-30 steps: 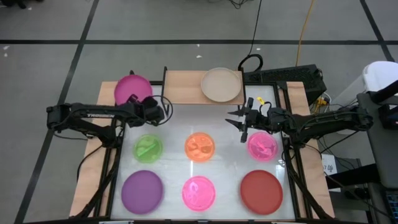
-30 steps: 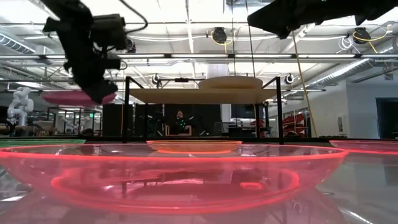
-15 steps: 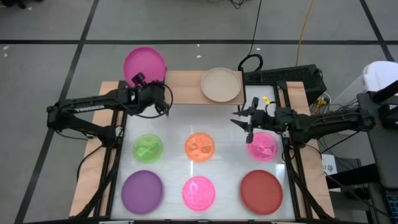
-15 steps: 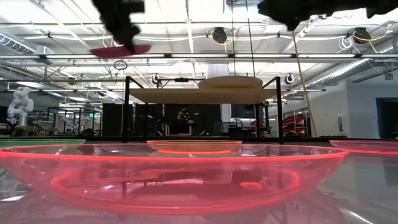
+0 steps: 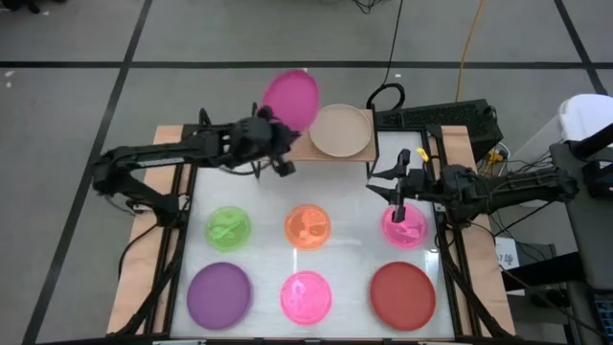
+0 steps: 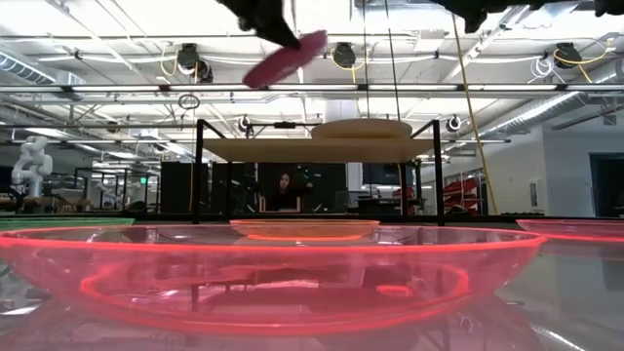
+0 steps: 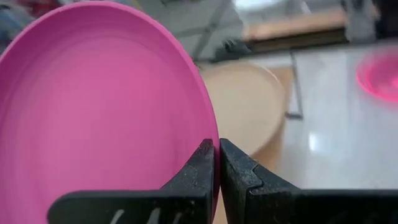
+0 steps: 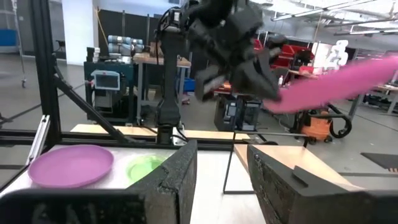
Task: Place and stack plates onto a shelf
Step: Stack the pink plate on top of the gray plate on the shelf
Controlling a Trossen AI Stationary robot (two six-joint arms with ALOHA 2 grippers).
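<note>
My left gripper (image 5: 283,125) is shut on the magenta plate (image 5: 291,98), held high above the left part of the wooden shelf (image 5: 287,149). The plate shows tilted in the low view (image 6: 286,58). A beige plate (image 5: 341,130) rests flat on the shelf's right part. My right gripper (image 5: 397,188) is open and empty, hovering above a small pink plate (image 5: 404,226) at the table's right. The green (image 5: 228,228), orange (image 5: 309,226), second pink (image 5: 306,296), purple (image 5: 218,293) and red (image 5: 402,295) plates lie flat on the white tabletop. My left gripper pinches the magenta plate's rim (image 7: 210,134) between its two fingers, one on the plate's upper face and one under it. The fingers come from the table's left. The plate is lifted clear and tilted, its free edge (image 6: 317,39) higher than the held edge.
The shelf stands on thin black legs (image 6: 199,171) at the table's far edge. Cables and a black box (image 5: 450,120) lie at the far right. The near pink plate (image 6: 273,273) fills the low view's foreground. A person (image 6: 285,190) shows in the room behind.
My left gripper has risen from the shelf's left and swung toward the table's right, carrying the magenta plate over the shelf's left part; the plate has tipped from level to tilted. My right gripper has drifted a little toward the right edge.
</note>
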